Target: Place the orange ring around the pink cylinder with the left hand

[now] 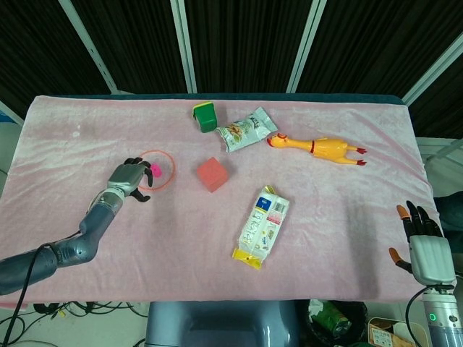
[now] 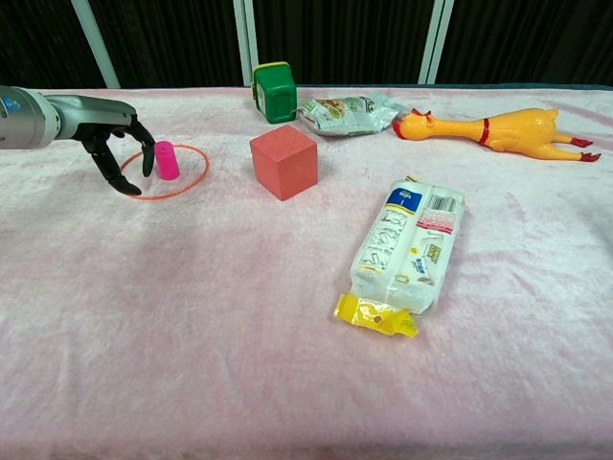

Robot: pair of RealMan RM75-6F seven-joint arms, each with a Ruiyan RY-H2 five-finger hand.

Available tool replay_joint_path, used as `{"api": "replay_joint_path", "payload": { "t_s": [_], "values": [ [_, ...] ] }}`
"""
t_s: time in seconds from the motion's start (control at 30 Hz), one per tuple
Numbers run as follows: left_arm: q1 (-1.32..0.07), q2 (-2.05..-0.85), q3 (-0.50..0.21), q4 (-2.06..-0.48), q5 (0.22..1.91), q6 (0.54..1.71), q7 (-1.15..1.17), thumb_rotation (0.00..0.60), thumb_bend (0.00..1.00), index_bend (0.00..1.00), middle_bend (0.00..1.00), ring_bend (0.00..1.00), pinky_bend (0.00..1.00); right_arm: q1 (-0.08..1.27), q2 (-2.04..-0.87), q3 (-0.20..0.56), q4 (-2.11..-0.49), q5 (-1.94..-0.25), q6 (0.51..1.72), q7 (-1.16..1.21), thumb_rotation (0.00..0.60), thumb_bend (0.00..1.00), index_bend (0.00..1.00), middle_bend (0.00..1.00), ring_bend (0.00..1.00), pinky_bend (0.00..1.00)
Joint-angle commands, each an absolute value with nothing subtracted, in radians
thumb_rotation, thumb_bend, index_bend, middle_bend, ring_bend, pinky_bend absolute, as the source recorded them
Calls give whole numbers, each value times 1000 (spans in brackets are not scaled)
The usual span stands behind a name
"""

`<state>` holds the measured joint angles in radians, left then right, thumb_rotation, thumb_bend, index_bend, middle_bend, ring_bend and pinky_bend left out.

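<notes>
one step remains, judging by the layout: release and withdrawal. the orange ring (image 2: 164,171) lies flat on the cloth around the pink cylinder (image 2: 167,160), just beside the left hand (image 2: 117,141). its fingers curl down at the ring's near edge; whether they touch it cannot be told. next, lift clear without dragging the ring.

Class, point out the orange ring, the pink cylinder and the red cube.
orange ring (image 2: 196,178): chest view, right rim.
pink cylinder (image 2: 167,161): chest view, middle of its side.
red cube (image 2: 284,170): chest view, front face.
</notes>
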<state>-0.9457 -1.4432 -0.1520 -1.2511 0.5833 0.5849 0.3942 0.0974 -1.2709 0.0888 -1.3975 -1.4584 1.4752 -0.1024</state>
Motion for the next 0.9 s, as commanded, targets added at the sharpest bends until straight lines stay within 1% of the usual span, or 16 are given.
{"api": "replay_joint_path", "payload": {
  "t_s": [0.03, 0.07, 0.13, 0.23, 0.37, 0.43, 0.47, 0.6, 0.7, 0.77, 0.9],
  "values": [
    [-928, -1377, -153, -1358, 626, 646, 382, 600, 226, 470, 163, 0, 0, 97, -1269, 90, -1398, -1458, 1476, -99, 600, 183, 0, 0, 0, 185],
    [-918, -1358, -150, -1389, 643, 667, 380, 600, 226, 457, 163, 0, 0, 97, -1268, 90, -1398, -1457, 1475, -99, 600, 183, 0, 0, 0, 185],
    [-877, -1296, -141, -1496, 711, 747, 374, 600, 226, 445, 163, 0, 0, 96, -1268, 90, -1397, -1455, 1475, -99, 600, 183, 0, 0, 0, 185],
    [-813, -1223, -128, -1608, 801, 862, 356, 600, 227, 440, 164, 0, 0, 95, -1268, 89, -1397, -1454, 1473, -101, 600, 182, 0, 0, 0, 185],
    [-700, -1115, -93, -1756, 942, 1051, 333, 600, 227, 431, 166, 0, 0, 95, -1268, 85, -1401, -1458, 1473, -109, 600, 182, 0, 0, 0, 185],
    [-611, -1059, -57, -1827, 1048, 1195, 322, 600, 227, 413, 164, 0, 0, 94, -1268, 87, -1404, -1457, 1476, -113, 600, 182, 0, 0, 0, 185],
    [-586, -1048, -44, -1842, 1081, 1233, 319, 600, 227, 395, 162, 0, 0, 94, -1268, 87, -1404, -1457, 1477, -115, 600, 183, 0, 0, 0, 185],
    [-426, -1020, 39, -1867, 1280, 1462, 284, 600, 227, 308, 152, 0, 0, 92, -1265, 89, -1408, -1455, 1480, -119, 600, 183, 0, 0, 0, 185],
    [-319, -1025, 89, -1847, 1350, 1576, 227, 600, 227, 257, 123, 0, 0, 91, -1258, 86, -1416, -1455, 1477, -124, 600, 182, 0, 0, 0, 185],
    [-258, -1029, 113, -1830, 1358, 1618, 173, 600, 227, 245, 100, 0, 0, 91, -1253, 83, -1425, -1459, 1478, -129, 600, 181, 0, 0, 0, 185],
    [-180, -1049, 144, -1776, 1371, 1655, 117, 600, 227, 222, 68, 0, 0, 89, -1243, 81, -1444, -1469, 1486, -134, 600, 177, 0, 0, 0, 185]
  ]
}}
